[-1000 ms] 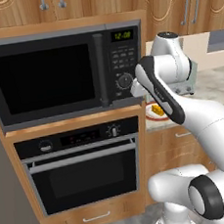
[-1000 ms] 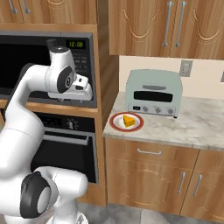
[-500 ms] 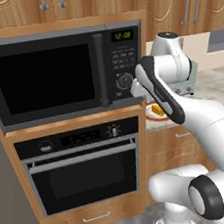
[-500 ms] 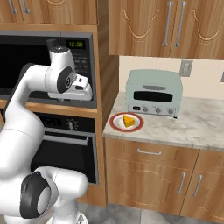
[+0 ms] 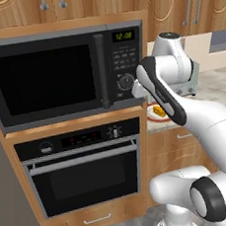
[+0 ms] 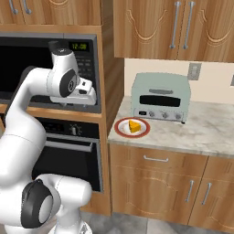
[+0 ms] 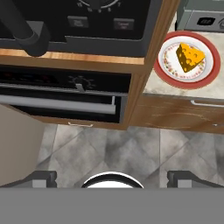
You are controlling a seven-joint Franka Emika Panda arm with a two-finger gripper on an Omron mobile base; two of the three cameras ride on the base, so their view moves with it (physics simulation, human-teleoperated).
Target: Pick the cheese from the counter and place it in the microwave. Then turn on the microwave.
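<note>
Nothing has moved in the last second: the gripper [image 7: 112, 177] still waits with jaws apart before the closed microwave [image 5: 57, 81], and the cheese [image 7: 190, 57] is untouched on its plate [image 7: 165, 65].

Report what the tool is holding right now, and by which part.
Nothing is held. The tool is open and empty by the microwave; the cheese sits untouched on its plate on the counter.

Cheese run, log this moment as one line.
cheese: on red-rimmed plate, on counter | microwave: door shut | tool: open, empty, by microwave's knob
</note>
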